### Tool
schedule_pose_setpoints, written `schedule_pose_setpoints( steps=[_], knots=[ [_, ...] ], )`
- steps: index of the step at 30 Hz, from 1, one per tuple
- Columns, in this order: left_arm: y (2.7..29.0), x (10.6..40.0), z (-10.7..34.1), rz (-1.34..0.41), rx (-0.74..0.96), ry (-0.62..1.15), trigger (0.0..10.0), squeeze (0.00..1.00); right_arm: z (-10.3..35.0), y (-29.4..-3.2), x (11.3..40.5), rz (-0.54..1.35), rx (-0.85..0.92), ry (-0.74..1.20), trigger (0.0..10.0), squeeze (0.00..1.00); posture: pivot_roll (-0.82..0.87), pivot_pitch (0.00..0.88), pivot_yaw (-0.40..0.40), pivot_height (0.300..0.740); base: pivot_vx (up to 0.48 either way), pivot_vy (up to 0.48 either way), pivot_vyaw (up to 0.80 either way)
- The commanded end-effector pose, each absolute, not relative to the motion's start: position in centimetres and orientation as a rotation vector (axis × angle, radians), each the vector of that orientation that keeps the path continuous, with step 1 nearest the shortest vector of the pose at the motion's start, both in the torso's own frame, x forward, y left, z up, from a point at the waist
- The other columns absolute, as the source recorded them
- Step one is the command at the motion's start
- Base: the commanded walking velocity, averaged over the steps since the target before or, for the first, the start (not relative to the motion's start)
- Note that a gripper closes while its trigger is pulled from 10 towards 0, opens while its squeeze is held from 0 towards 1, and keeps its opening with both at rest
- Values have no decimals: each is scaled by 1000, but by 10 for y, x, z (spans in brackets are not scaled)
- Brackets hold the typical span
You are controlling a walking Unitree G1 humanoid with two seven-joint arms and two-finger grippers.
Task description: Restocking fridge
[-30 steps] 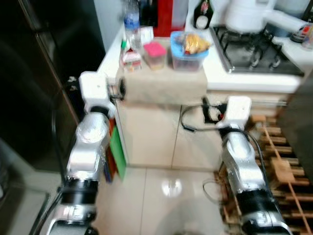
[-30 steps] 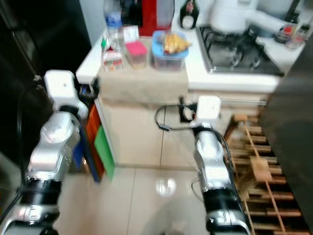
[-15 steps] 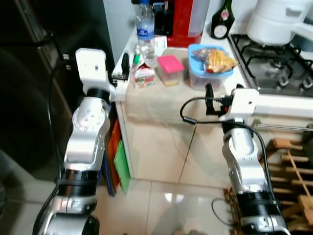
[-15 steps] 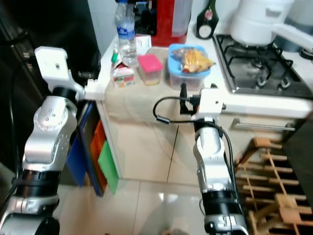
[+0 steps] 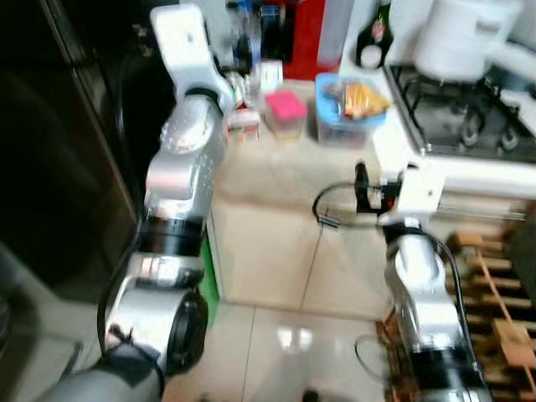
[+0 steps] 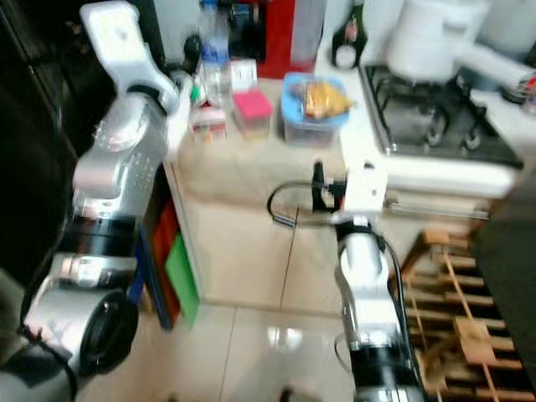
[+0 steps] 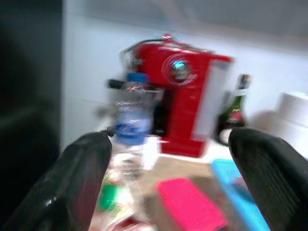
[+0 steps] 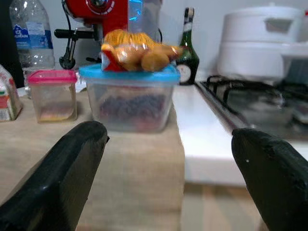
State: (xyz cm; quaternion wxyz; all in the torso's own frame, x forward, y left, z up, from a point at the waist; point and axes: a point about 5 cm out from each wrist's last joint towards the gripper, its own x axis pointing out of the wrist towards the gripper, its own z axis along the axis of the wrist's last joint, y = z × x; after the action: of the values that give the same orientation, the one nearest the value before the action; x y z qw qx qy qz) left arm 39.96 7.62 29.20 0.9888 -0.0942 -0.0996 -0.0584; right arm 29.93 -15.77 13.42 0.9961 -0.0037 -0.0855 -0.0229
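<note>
Water bottle (image 7: 131, 120): light, slick, crushable; you should grip mid-body with the open left end effector (image 7: 168, 178); right end effector (image 8: 168, 168) also open.

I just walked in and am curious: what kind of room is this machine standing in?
Most likely a home kitchen: a gas stove set in a white counter, a red coffee machine at the back, and lidded food containers set out on it.

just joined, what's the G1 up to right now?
It stands at a kitchen counter with nothing held. The left pincer is raised, open, aimed at the water bottle in front of the red coffee machine. The right pincer is open, facing the blue-lidded container with a snack bag on top. A pink-lidded tub sits beside it.
</note>
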Motion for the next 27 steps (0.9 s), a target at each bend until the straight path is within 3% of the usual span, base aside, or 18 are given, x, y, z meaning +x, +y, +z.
schedule_pose_setpoints(
  steps=[1,7,14,17,19,24,27],
  knots=[
    [75,405,288,-110,-184,-181,10000,0,140,-154,300,-33,-26,-182,10000,0,-169,61,44,740,0,0,0],
    [94,419,283,30,-55,-144,10000,0,139,-154,283,-27,-37,-169,10000,0,-212,116,54,740,0,0,0],
    [113,423,308,111,-80,-230,10000,0,135,-159,265,-45,-42,-132,10000,0,-233,149,73,740,0,0,0],
    [112,404,320,-31,-118,-359,10000,0,149,-161,254,-67,-38,-171,10000,0,-226,143,99,740,0,0,0],
    [124,361,302,-204,-111,-395,10000,0,165,-168,233,-91,-45,-211,10000,0,-202,141,110,740,0,0,0],
    [161,304,246,-217,-24,-249,10000,0,182,-174,213,-91,-75,-240,10000,0,-136,126,89,740,0,0,0],
    [161,289,236,-229,67,-250,10000,0,191,-176,213,-81,-93,-269,10000,0,-117,112,62,740,0,0,0]
  ],
)
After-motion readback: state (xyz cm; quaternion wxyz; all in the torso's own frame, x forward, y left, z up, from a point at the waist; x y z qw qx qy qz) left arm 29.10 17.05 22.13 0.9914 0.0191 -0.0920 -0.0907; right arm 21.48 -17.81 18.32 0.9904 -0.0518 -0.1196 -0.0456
